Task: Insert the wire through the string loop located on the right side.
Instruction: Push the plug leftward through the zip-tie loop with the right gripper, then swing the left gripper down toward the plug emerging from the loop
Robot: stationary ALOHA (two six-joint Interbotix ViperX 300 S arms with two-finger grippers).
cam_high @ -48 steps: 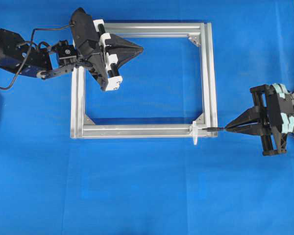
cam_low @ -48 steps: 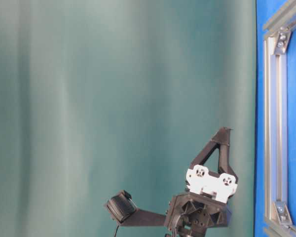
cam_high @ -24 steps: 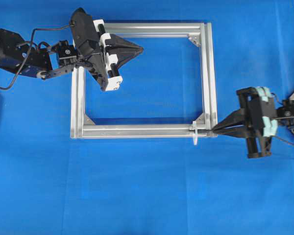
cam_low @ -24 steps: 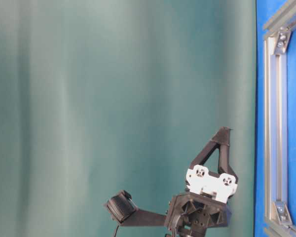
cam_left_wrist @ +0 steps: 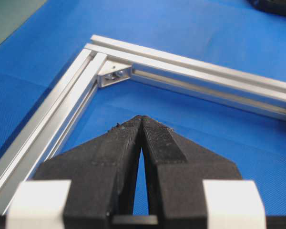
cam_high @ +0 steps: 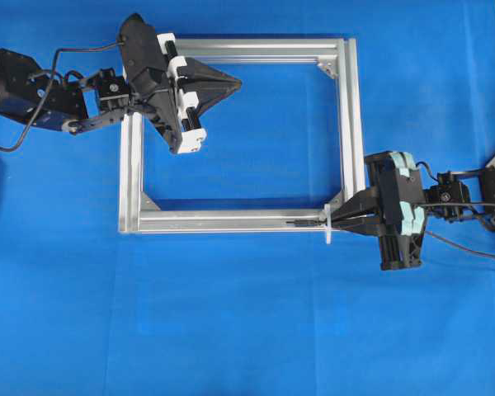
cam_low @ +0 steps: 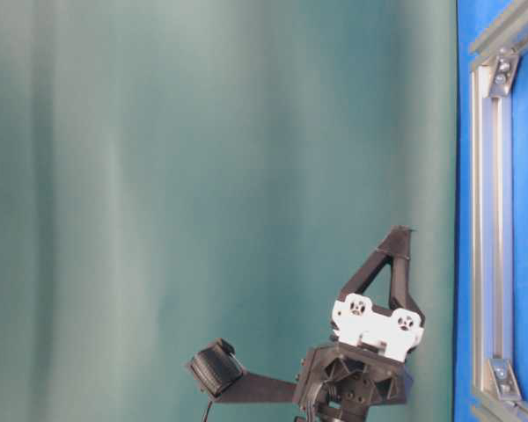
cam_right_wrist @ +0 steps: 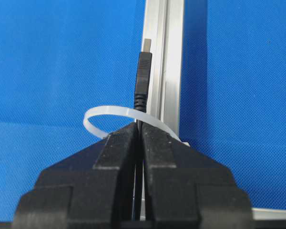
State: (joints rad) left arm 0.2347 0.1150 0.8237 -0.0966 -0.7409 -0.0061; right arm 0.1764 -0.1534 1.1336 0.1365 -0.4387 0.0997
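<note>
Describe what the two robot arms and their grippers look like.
Both arms are black, with loose black cables. The left gripper has white blocks behind tapered black fingers; the right gripper has pale teal blocks. The finger pads look finely ribbed.

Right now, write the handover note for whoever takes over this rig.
Left gripper: shut, holding nothing, above the frame's upper left corner.
Right gripper: shut on the wire, at the frame's lower right corner.
String loop: on the bottom rail near that corner.
Done: the plug tip has passed through the loop and lies along the rail.
Left: feed more wire through, then release.
</note>
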